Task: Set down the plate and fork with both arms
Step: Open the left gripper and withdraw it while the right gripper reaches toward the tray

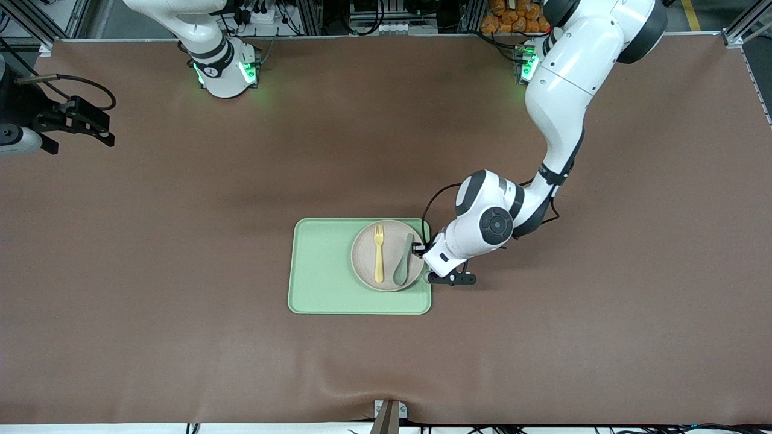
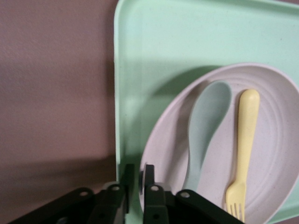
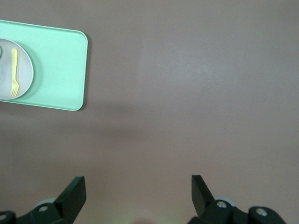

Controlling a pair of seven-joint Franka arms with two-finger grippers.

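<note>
left pincer (image 2: 138, 179): fingers narrowly parted astride round speckled beige plate (image 1: 368, 262) rim, grip uncertain | pale-yellow plastic fork (image 1: 379, 253) on plate | right pincer (image 3: 138, 193): released, waiting over brown bench (image 1: 181, 241)

High front overview, two wrist close-ups, all sharing the tray (image 1: 325, 265).

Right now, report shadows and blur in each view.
Front view: sharp, a soft shadow under the left arm's elbow. Left wrist view: plate casts a dark shadow on the tray; the left gripper is sharp. Right wrist view: faint shadow on the table.
</note>
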